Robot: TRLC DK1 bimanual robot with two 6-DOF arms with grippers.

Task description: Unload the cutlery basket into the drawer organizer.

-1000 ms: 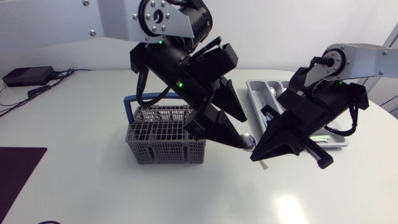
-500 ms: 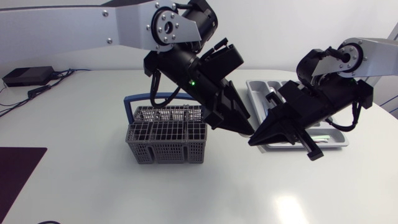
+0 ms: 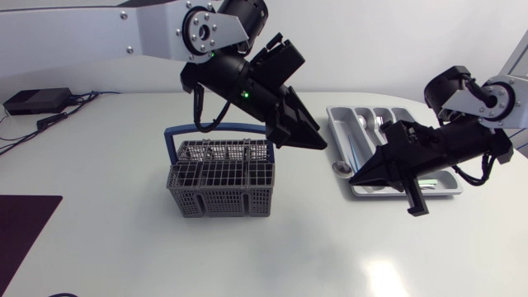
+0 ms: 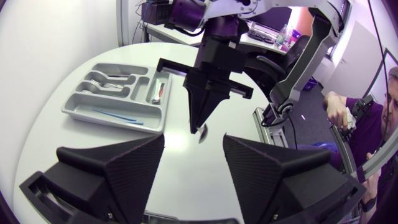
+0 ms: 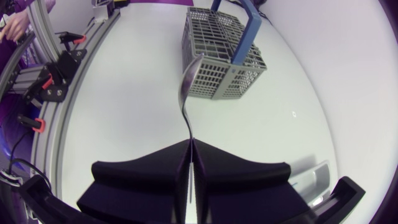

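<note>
The grey cutlery basket (image 3: 221, 177) with a blue handle stands left of the table's middle; its contents are hard to make out. My left gripper (image 3: 318, 144) hangs above its right end, open and empty, as its own view shows (image 4: 194, 155). My right gripper (image 3: 355, 177) is shut on a spoon (image 3: 339, 167) by the handle, bowl pointing outward, at the near left corner of the silver drawer organizer (image 3: 337, 124). The right wrist view shows the spoon (image 5: 186, 93) sticking out from the closed fingers (image 5: 168, 168) toward the basket (image 5: 221, 59). The organizer (image 4: 81, 109) holds several pieces.
A black box (image 3: 33, 101) with cables lies at the table's far left. A dark mat (image 3: 21, 223) covers the near left corner. Open tabletop lies in front of the basket and the organizer.
My left gripper has drawn back toward the table's far side, away from the spoon. My right gripper has carried the spoon farther back, by the organizer's near left corner.
</note>
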